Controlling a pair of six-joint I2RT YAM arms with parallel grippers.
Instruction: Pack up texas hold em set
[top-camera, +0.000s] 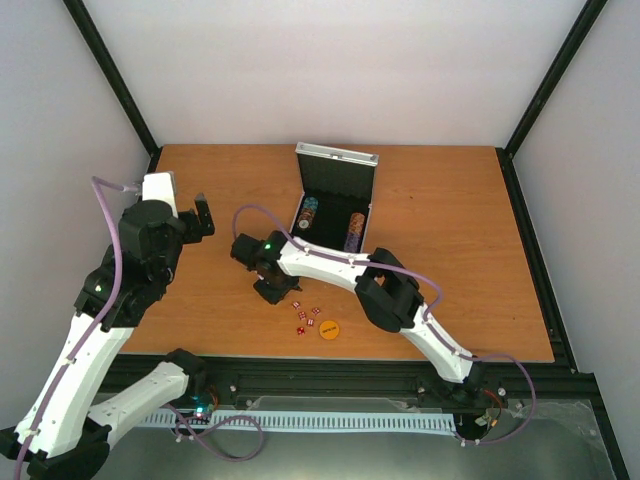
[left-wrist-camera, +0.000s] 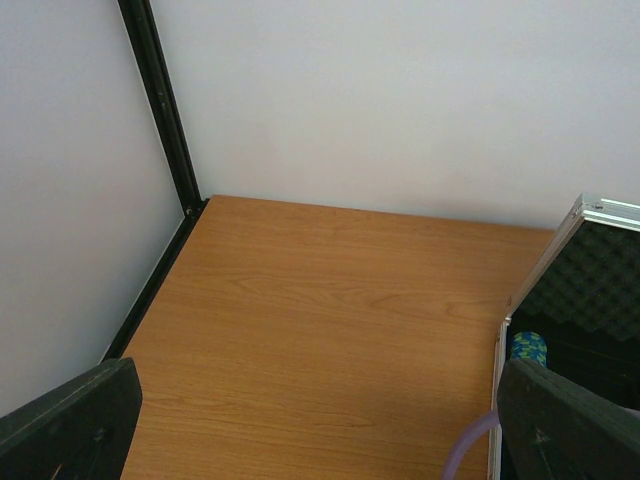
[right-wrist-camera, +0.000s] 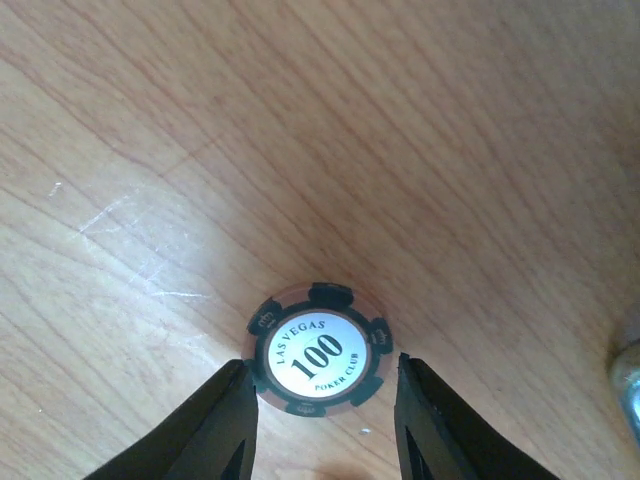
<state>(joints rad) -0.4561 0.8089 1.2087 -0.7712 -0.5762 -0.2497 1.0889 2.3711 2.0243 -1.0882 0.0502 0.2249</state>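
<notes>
A brown-and-black striped poker chip (right-wrist-camera: 320, 345) marked 100 lies flat on the wooden table. My right gripper (right-wrist-camera: 322, 388) points down over it with its fingers (right-wrist-camera: 215, 425) part open, not gripping it. From above, this gripper (top-camera: 272, 290) is just in front of the open silver case (top-camera: 337, 156). Two rows of chips (top-camera: 353, 232) stand in the case's black lining. Tiny red dice (top-camera: 308, 318) and an orange disc (top-camera: 329, 328) lie near the front edge. My left gripper (top-camera: 195, 215) hovers at the left, open and empty; its wrist view shows bare table and the case (left-wrist-camera: 600, 280).
Black frame posts and white walls close in the table (top-camera: 450, 250) on three sides. The right arm's purple cable (top-camera: 250, 212) loops beside the case. The case lid stands upright at the back.
</notes>
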